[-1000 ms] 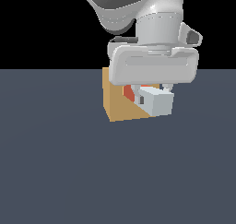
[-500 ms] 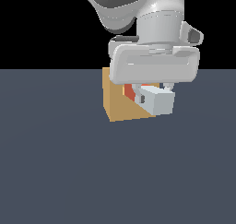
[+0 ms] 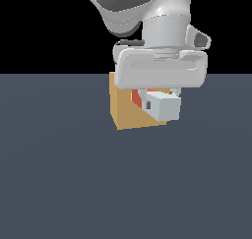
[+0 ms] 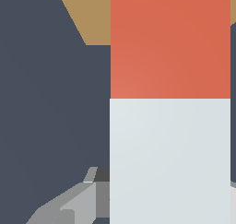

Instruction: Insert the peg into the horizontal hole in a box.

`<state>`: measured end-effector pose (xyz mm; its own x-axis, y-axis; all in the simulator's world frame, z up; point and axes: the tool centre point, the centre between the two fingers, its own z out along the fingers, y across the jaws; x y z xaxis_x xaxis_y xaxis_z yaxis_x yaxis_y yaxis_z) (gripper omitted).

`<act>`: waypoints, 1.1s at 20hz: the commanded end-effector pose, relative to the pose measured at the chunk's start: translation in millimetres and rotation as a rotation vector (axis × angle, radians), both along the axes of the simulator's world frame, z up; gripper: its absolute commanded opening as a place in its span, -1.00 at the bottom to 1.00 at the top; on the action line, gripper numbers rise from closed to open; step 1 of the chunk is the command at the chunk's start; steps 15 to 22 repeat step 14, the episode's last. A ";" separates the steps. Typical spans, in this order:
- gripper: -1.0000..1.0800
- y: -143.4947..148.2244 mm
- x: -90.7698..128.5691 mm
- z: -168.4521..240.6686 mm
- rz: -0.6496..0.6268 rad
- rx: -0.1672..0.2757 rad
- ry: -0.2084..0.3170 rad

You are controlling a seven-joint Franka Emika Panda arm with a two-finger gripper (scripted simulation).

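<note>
My pincer: my pincer hangs just under my big white hand and grips the bar, one finger pressed against the bar's white side.
The bar: the bar is held off the floor, right in front of the box, white end toward the outside camera, red end toward the box.
The box: the box sits on the floor, at 9 o'clock from the bar's white end in the outside view.
Only the outside view shows: my arm, the box's front and where it stands.
Only the wrist view shows: the bar up close, red part next to a tan corner of the box.
Hidden: the hole; I cannot tell if the red tip is inside.
Open room: bare floor lies all around the box.
</note>
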<state>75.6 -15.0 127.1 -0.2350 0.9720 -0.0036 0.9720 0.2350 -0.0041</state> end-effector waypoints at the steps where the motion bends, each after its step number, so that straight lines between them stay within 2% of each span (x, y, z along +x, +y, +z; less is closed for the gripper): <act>1: -1.00 25.0 -3.6 2.1 0.012 0.005 -0.003; 6: -1.00 67.0 -14.4 3.0 0.012 0.005 -0.005; 10: -1.00 88.0 -19.0 3.6 0.012 0.005 -0.006; 22: -1.00 94.7 -19.7 3.9 0.011 0.005 -0.006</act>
